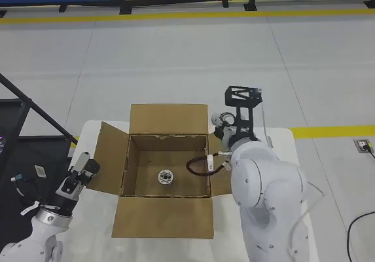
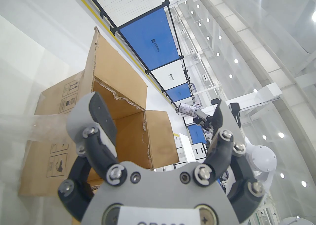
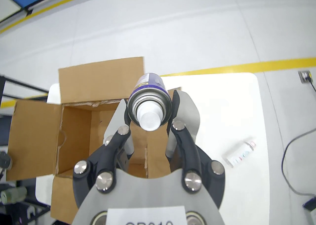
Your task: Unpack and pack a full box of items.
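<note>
An open cardboard box (image 1: 167, 216) stands on the white table (image 1: 285, 141) with all flaps spread. A small round item (image 1: 166, 175) lies on its floor. My right gripper (image 3: 150, 106) is shut on a purple-and-white spray can (image 3: 151, 99), held in the air over the box's right flap. The top view shows the can (image 1: 220, 119) near the box's far right corner. My left gripper (image 2: 158, 102) stands open with nothing between its fingers, beside the box's left flap (image 1: 105, 157). The left wrist view shows the box (image 2: 118, 117) and the held can (image 2: 186, 110) beyond it.
A small white bottle (image 3: 239, 154) lies on the table right of the box. A black frame with dark netting (image 1: 4, 131) stands off the table's left side. A floor socket (image 1: 362, 145) and a cable (image 1: 370, 216) lie on the floor to the right.
</note>
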`<state>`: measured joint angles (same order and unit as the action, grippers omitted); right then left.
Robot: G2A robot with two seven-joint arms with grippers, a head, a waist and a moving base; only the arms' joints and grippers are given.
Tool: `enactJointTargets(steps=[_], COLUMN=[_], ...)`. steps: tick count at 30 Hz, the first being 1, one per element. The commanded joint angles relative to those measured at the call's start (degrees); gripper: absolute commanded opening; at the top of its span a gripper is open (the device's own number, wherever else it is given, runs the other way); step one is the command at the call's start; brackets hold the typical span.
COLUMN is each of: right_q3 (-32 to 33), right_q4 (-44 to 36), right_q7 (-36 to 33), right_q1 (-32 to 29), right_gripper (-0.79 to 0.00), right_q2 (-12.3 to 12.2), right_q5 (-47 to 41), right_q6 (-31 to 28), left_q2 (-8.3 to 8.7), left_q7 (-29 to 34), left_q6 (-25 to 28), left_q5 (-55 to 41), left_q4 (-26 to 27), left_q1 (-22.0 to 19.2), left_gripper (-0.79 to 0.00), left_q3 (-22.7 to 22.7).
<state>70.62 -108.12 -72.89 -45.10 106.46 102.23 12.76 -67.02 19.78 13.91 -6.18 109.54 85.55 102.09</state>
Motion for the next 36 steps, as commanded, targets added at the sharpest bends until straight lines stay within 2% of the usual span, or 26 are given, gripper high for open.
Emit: enactJointTargets(steps=[1,5,7,9,13,15,20,25,26,27,31,33,36], right_q3=[-3.9,-9.53,-11.79,-12.86,-12.81,-12.34,-11.25,-11.43,-11.39,-11.35,-11.16,-11.18,-11.24], right_q4=[5.28,15.35,22.16,28.08,40.6,45.73,59.31,68.68,70.21,71.53,75.64,77.06,78.69], right_q7=[-1.27,-2.62,-3.12,-2.59,-0.58,0.95,5.37,9.84,10.43,11.02,12.77,13.47,13.98], right_q1=[2.64,6.04,7.21,8.65,12.73,14.48,19.33,22.96,23.63,24.3,26.42,27.13,28.02], right_gripper=[-0.785,-0.785,-0.785,-0.785,-0.785,-0.785,-0.785,-0.785,-0.665,-0.511,-0.397,-0.376,-0.228], right_q2=[0.46,1.33,1.67,2.23,3.08,3.7,4.65,6.0,6.22,6.43,7.17,7.49,7.86], right_q5=[-2.18,-4.31,-1.45,-2.33,-1.68,-5.88,-7.87,-11.1,-11.63,-12.14,-14.11,-14.72,-15.3], right_q6=[-2.52,-5.8,-4.78,-3.4,1.2,0.71,4.3,6.39,6.65,6.86,6.86,6.89,6.7], left_q2=[-0.01,-0.02,-0.02,-0.02,-0.02,-0.02,-0.02,-0.02,-0.02,-0.02,-0.02,-0.02,-0.02], left_q7=[-0.1,-0.22,-0.13,-0.13,-0.13,-0.13,-0.13,-0.13,-0.13,-0.13,-0.13,-0.13,-0.13], left_q6=[0.26,0.71,0.9,0.9,0.9,0.9,0.9,0.9,0.9,0.9,0.9,0.9,0.9], left_q5=[-0.26,-0.72,-0.95,-0.95,-0.95,-0.95,-0.95,-0.95,-0.95,-0.95,-0.95,-0.95,-0.95], left_q4=[0.04,0.29,0.32,0.32,0.32,0.32,0.32,0.32,0.32,0.32,0.32,0.32,0.32], left_q1=[0.34,1.01,1.27,1.27,1.27,1.27,1.27,1.27,1.27,1.27,1.27,1.27,1.27], left_gripper=[0.0,0.0,0.0,0.0,0.0,0.0,0.0,0.0,0.0,0.0,0.0,0.0,0.0], left_q3=[0.14,0.56,0.67,0.67,0.67,0.67,0.67,0.67,0.67,0.67,0.67,0.67,0.67])
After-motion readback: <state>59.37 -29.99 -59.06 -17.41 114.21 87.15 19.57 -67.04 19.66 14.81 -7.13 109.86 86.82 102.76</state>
